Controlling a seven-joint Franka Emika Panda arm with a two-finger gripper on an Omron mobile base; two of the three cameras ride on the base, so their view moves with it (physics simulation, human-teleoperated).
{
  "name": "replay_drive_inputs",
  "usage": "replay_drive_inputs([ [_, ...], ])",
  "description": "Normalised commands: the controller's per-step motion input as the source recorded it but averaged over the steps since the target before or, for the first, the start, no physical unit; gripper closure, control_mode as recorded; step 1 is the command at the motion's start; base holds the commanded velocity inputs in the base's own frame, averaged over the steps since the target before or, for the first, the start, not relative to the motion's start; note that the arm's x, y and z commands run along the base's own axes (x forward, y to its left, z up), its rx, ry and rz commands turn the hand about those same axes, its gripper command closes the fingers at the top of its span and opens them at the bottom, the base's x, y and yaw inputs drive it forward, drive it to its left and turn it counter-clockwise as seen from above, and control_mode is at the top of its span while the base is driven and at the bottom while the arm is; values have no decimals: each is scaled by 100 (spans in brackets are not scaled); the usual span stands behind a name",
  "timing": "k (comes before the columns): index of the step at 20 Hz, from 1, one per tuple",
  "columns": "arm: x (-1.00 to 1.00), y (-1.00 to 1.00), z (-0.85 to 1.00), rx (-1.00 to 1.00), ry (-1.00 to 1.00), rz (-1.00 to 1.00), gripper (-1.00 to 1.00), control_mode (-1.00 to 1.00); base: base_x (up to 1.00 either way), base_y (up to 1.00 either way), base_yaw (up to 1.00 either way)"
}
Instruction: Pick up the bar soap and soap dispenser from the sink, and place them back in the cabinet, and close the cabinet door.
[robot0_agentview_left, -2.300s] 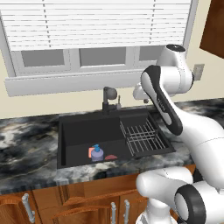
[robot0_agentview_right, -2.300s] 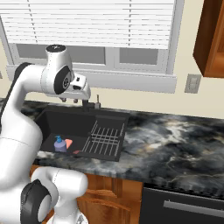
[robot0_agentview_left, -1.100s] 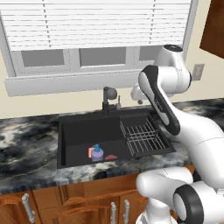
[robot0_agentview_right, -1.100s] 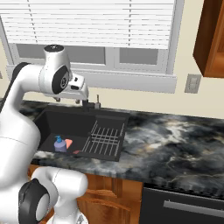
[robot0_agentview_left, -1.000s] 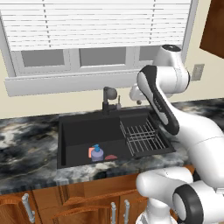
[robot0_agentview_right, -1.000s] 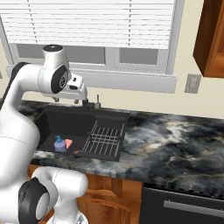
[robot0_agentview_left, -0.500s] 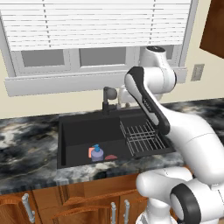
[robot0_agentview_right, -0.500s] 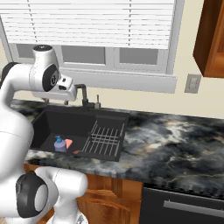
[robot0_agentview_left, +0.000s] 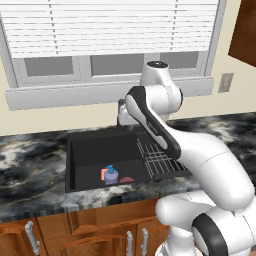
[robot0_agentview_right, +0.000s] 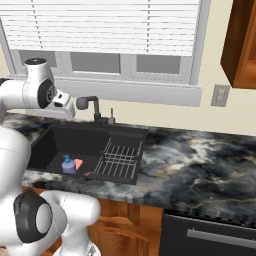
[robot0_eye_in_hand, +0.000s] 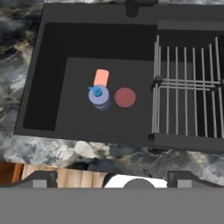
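With my fingers spread wide above the sink, I'd take the stiff, light dispenser at frame centre by its body, before the flat, likely slippery soap touching it.

The black sink floor carries the soap dispenser, bar soap and a red disc.

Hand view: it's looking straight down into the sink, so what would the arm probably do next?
Probably lower toward the soap dispenser. It stands upright in the sink beside the bar soap, and the open gripper sits high above both, holding nothing.
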Motion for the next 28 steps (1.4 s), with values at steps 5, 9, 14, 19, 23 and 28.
replay_drive_inputs([
  [5, 13, 38, -38, 0, 0, 0, -100, -100, 0, 0, 0],
  [9, 13, 19, -34, 0, 0, 0, -100, -100, 0, 0, 0],
  [14, 25, 2, -17, 0, 0, 0, -100, -100, 0, 0, 0],
  [19, 27, 0, -19, 0, 5, 2, -100, -100, 0, 0, 0],
  [23, 18, 4, -29, 0, 8, 5, -100, -100, 0, 0, 0],
  [28, 23, 13, -34, 0, 8, 6, -100, -100, 0, 0, 0],
])
